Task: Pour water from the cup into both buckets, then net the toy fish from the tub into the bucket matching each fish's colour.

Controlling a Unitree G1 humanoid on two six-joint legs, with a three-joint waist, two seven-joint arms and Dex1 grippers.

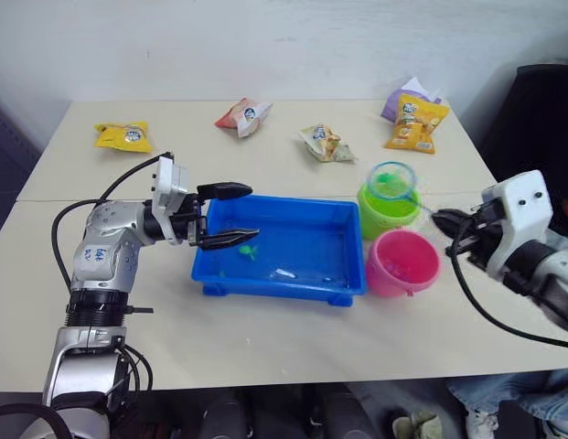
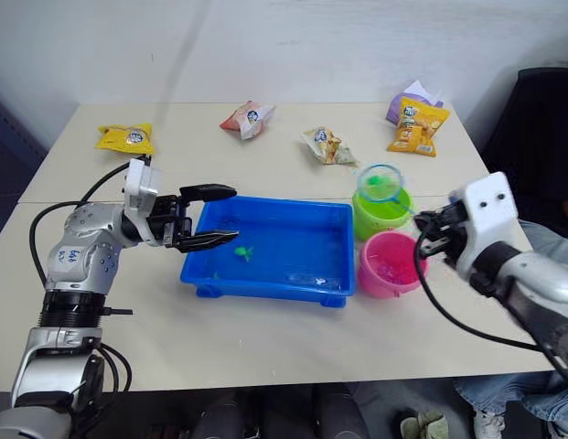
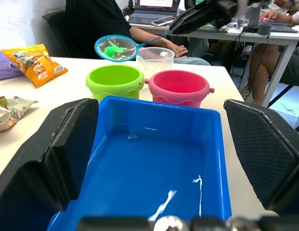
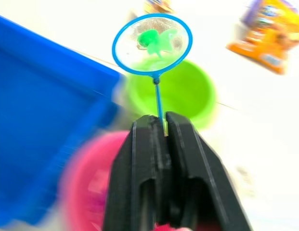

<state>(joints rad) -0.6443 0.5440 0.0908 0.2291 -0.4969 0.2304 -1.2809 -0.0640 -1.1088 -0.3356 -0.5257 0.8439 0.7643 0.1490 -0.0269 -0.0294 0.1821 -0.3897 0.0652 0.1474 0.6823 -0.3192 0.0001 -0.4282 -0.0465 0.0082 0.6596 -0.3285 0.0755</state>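
Note:
The blue tub sits mid-table with a small green toy fish in its water. My left gripper hovers open over the tub's left end, holding nothing. To the tub's right stand the lime green bucket and, nearer, the pink bucket. My right gripper is shut on the thin handle of the net. The blue hoop hangs just above the green bucket with a green fish in its mesh. The clear cup stands behind the buckets in the left wrist view.
Snack packets lie along the table's far side: yellow, red and white, pale and orange. A person sits beyond the table's right end. Bare tabletop stretches in front of the tub.

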